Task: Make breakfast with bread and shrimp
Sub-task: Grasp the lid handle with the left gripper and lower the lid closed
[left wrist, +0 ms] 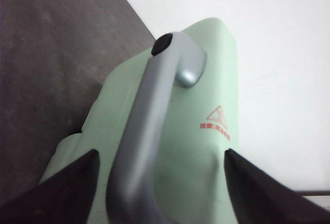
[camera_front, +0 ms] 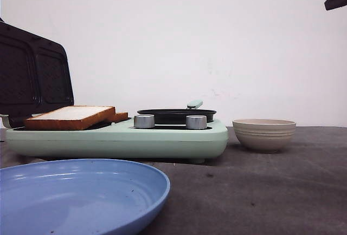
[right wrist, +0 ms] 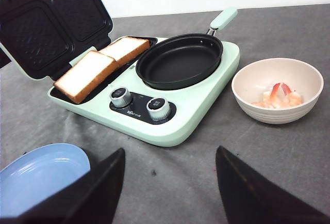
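Two slices of bread (right wrist: 85, 75) (right wrist: 126, 48) lie side by side on the dark lower plate of a mint-green breakfast maker (right wrist: 201, 115); they also show in the front view (camera_front: 70, 116). Its lid (camera_front: 32, 75) stands open. Pink shrimp (right wrist: 278, 96) lie in a beige bowl (right wrist: 304, 74) to the right. My left gripper (left wrist: 161, 154) is open at the back of the lid, its fingers either side of the grey lid handle (left wrist: 149, 126) without closing on it. My right gripper (right wrist: 170, 152) is open and empty, held above the table in front of the maker.
A black frying pan (right wrist: 178, 61) sits on the maker's right half, with two silver knobs (right wrist: 122, 96) in front of it. A blue plate (camera_front: 76, 197) lies at the near left. The bowl also shows in the front view (camera_front: 264, 134). The table has a dark grey cover.
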Tool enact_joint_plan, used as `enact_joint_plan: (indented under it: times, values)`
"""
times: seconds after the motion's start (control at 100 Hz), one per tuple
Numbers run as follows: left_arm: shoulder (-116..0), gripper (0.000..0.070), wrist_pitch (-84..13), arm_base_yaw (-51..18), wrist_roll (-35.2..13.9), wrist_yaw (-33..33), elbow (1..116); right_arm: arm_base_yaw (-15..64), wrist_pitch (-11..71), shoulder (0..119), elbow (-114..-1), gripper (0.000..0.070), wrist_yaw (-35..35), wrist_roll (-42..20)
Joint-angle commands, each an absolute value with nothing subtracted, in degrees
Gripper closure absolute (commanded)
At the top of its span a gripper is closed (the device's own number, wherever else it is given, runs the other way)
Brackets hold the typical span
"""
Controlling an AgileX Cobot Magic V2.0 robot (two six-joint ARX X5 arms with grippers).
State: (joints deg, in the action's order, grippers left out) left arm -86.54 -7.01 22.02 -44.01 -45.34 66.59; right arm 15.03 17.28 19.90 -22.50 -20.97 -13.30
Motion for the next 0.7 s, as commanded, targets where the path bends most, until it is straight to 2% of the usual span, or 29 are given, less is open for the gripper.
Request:
enact_joint_plan:
  times: [0.0, 0.06, 0.18, 0.27, 0.35, 0.41, 0.48, 0.69]
  values:
    - [-87.7, 0.0403, -6.22, 22.09, -44.27, -45.15, 67.79, 15.22, 16.75, 20.08, -22.55, 0.0365, -20.93, -12.93]
    - [-87.7, 0.0413, -6.17, 22.09, -44.25, -44.93, 67.79, 15.22, 16.73, 20.08, -22.55, 0.0365, -20.91, -12.91]
    - [-87.7, 0.0522, -6.04, 22.09, -44.1, -44.56, 67.79, 15.22, 16.75, 20.08, -22.55, 0.0365, -20.86, -12.88]
    - [-87.7, 0.053, -6.07, 22.09, -44.07, -44.56, 67.79, 15.22, 16.73, 20.08, -22.55, 0.0365, -20.86, -12.88]
    - [-87.7, 0.0594, -6.07, 22.09, -43.92, -44.58, 67.79, 15.22, 16.73, 20.08, -22.55, 0.0365, -20.86, -12.88]
    - [-87.7, 0.0613, -6.07, 22.09, -43.79, -44.58, 67.79, 15.22, 16.75, 20.08, -22.55, 0.0365, -20.75, -12.88]
    - [-87.7, 0.0697, -6.09, 22.09, -43.42, -44.58, 67.79, 15.22, 16.73, 20.08, -22.55, 0.0365, -20.75, -12.88]
    - [-87.7, 0.0696, -6.15, 21.61, -42.06, -44.53, 67.79, 15.22, 16.75, 20.08, -22.55, 0.0365, -20.75, -12.88]
